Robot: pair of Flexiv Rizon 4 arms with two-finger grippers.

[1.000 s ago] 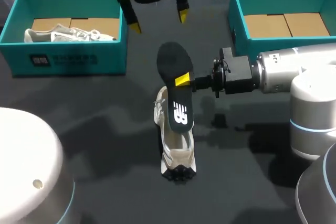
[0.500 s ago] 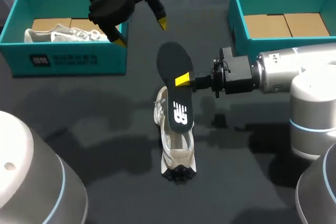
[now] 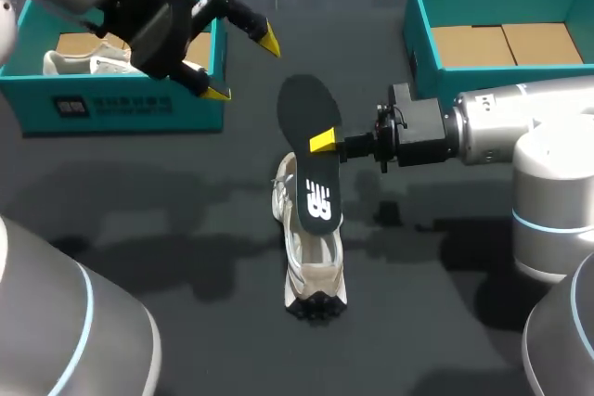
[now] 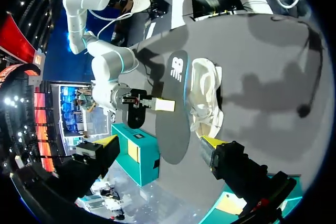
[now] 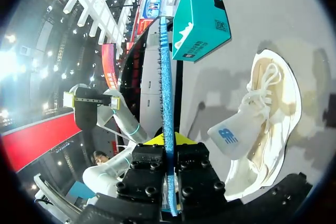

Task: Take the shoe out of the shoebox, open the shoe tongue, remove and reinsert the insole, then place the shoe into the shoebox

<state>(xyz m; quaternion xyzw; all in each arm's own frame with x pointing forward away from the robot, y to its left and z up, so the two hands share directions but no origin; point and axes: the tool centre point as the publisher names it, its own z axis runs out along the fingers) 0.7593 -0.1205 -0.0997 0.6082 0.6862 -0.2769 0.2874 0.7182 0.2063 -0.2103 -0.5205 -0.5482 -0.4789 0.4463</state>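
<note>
The cream lace-up sneaker [image 3: 311,266] stands upright at the middle of the dark table [image 3: 186,229], its long axis running away from the robot. The flat black insole [image 3: 311,136] hangs just over it, nearly in line with that axis, its logo end overlapping the shoe's opening. The right gripper [image 3: 325,142] clamps the insole's edge from the right, so reinsertion likely falls to it. The left gripper [image 3: 243,69] hangs spread and empty beside the teal cardboard shoebox [image 3: 121,108], well apart.

Dark table [image 3: 186,220]; second white shoe [image 3: 70,62] on cardboard liner [image 3: 79,44].
</note>
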